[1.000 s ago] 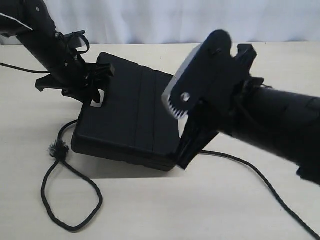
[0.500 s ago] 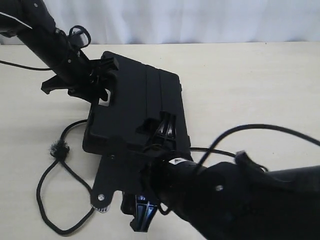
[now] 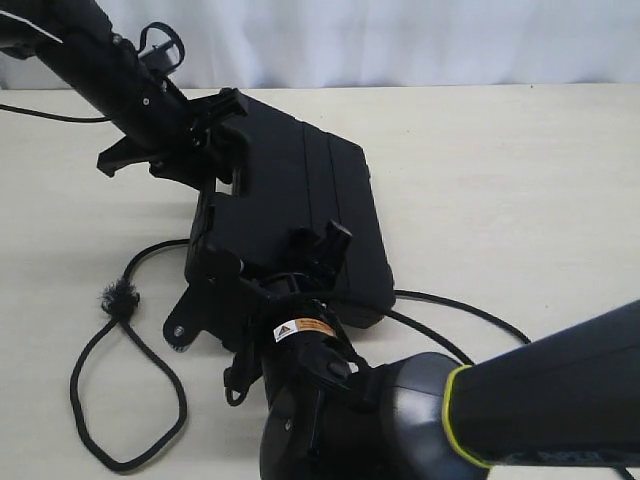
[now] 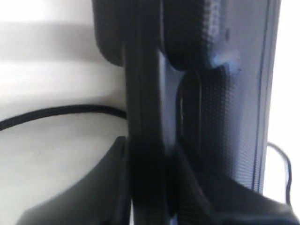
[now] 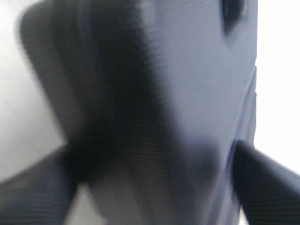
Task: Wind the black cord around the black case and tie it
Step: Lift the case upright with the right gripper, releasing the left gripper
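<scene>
The case [image 3: 300, 200] was held tilted up off the table [image 3: 500, 180], its long side running away from me and its handle end farthest off. The left gripper [image 3: 222, 150] was closed on that handle end, and the left wrist view showed the case's edge pinched between its fingers. The right gripper [image 3: 255, 280] stood at the near end with its fingers spread wide to either side of the case. That wrist view was too blurred for me to tell whether they pressed on it or only straddled it. The cord [image 4: 61, 111] ran along the table and under the case on the left arm's side. A thin black line came out again on the right arm's side and trailed off toward the table edge. I took this to be the same cord passing beneath. Its knotted end [image 3: 118, 298], with the loop, rested slack on the table near the case's left flank, gripped by nothing. No turn of cord crossed the top of the case, and no knot joined the two ends. By my judgement only the underpass was in place. Both ends remained to be brought over the lid, crossed and tied. I assessed the wrapping as barely begun.
</scene>
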